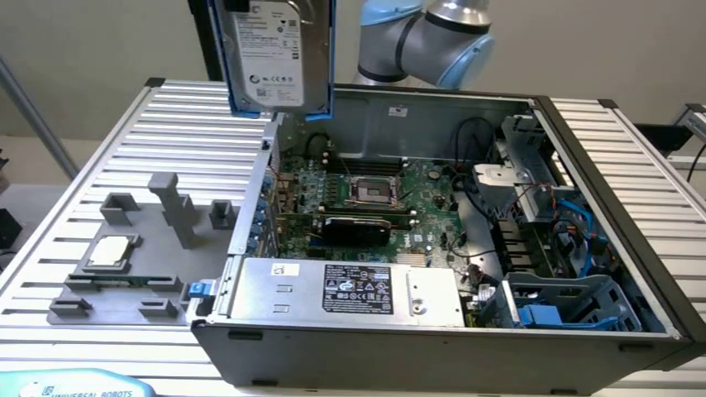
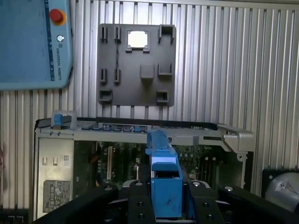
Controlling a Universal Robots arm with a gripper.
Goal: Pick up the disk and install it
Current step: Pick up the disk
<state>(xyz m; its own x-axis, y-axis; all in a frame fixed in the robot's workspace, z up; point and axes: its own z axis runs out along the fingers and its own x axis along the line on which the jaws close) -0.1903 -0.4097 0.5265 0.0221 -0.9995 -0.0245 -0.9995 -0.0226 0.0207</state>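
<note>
Tool (image 2: 167,198) clamped on the disk (image 1: 276,54); disk held upright in the air over the open computer case (image 1: 617,157).
Black fingers (image 2: 138,205) press both sides of the blue carrier rail, and the white label faces the exterior camera. In the exterior view the disk hangs at 11 o'clock from the motherboard (image 1: 364,186), above the case's side wall. Silver power supply (image 1: 353,289) sits at 6 o'clock of the board, blue drive bay (image 1: 563,306) at 4 o'clock. Grey fixture plate (image 1: 144,256) carrying a small chip (image 1: 111,252) lies on the ribbed tabletop (image 1: 66,190), 9 o'clock of the case.
</note>
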